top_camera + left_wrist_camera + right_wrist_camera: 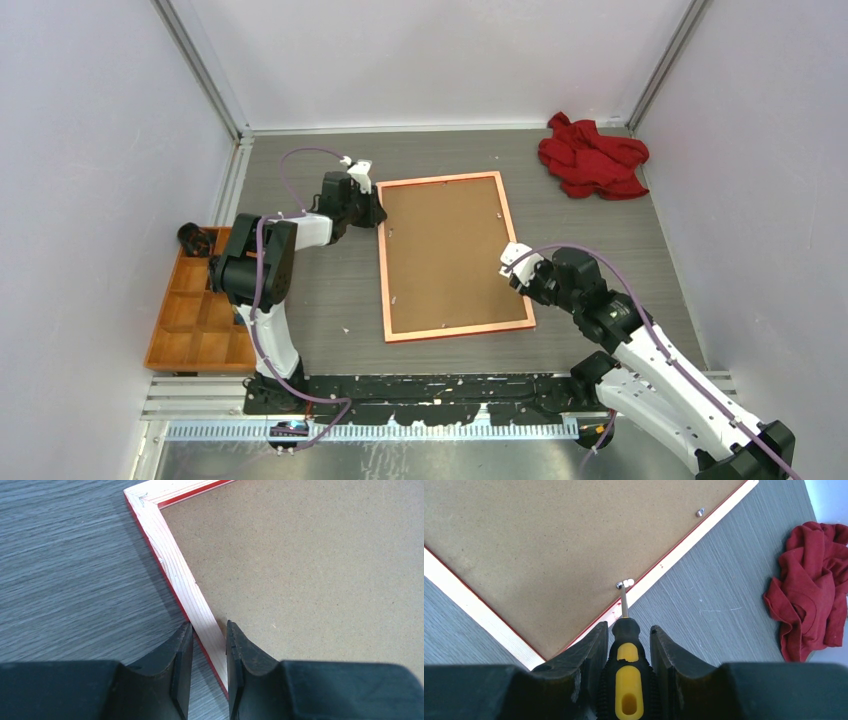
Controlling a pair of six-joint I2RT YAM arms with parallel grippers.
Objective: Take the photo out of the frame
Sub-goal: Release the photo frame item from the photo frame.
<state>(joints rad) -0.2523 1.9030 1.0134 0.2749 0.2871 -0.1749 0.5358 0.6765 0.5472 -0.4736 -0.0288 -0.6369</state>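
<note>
frame [381,270] face down mid-picture on grey table [600,260], brown backing board [445,255] up, left gripper [209,630] narrow, pinching frame's left rail near upper-left corner, right gripper [626,630] clamped on yellow-black screwdriver [628,660], tip at metal clip [624,584] on right rail, red cloth [592,157] upper right

the right gripper [626,630] clamps a black-and-yellow screwdriver [628,680] between its jaws. the shaft's tip touches a small metal tab [624,584] on the frame [684,547], at the edge of the brown backing board [549,545]. a second tab [700,512] sits farther along that rim. a crumpled red cloth [814,590] lies on the grey table [714,615], well apart from the frame.
</note>
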